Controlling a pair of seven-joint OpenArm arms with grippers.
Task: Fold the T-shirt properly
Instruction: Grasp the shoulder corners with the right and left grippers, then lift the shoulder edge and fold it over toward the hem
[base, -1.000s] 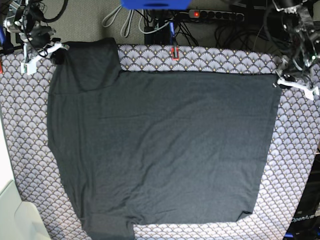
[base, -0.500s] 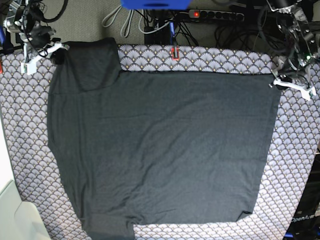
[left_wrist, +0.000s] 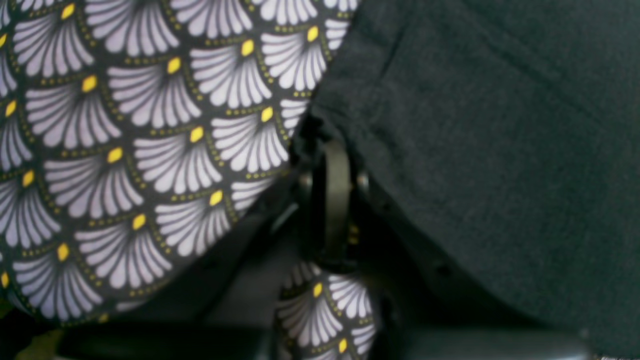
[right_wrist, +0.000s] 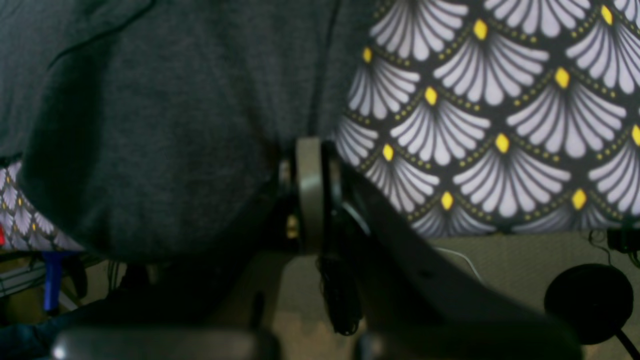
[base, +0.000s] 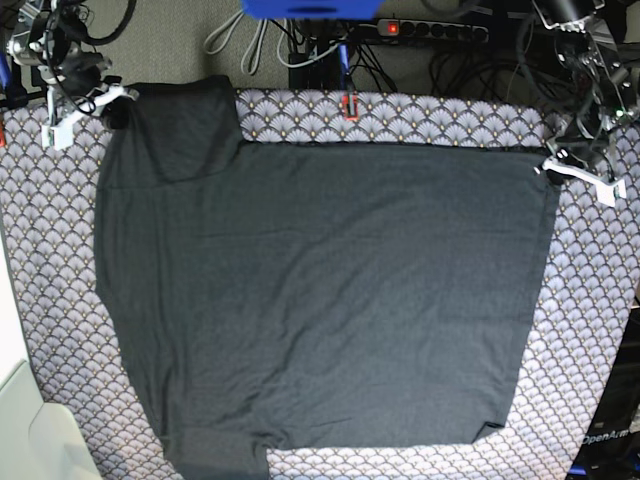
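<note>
The charcoal T-shirt (base: 320, 300) lies spread flat over the patterned tablecloth (base: 600, 300). One sleeve reaches to the far left corner. My right gripper (base: 118, 100) is shut on that sleeve's edge at the table's back left. The right wrist view shows its closed fingers (right_wrist: 310, 165) pinching the dark fabric (right_wrist: 150, 125) beside the cloth (right_wrist: 500, 125). My left gripper (base: 548, 166) sits at the shirt's far right corner. In the left wrist view its fingers (left_wrist: 330, 200) are closed where the shirt's edge (left_wrist: 500, 125) meets the tablecloth (left_wrist: 125, 150).
A red clamp (base: 350, 104) holds the cloth at the back edge. Behind the table lie a power strip (base: 430, 30), cables and a blue object (base: 310, 8). A white block (base: 25, 430) stands at the front left corner.
My left gripper has shifted slightly down and inward to the shirt's far right corner and closed on it. The right gripper and the shirt's body have not moved.
</note>
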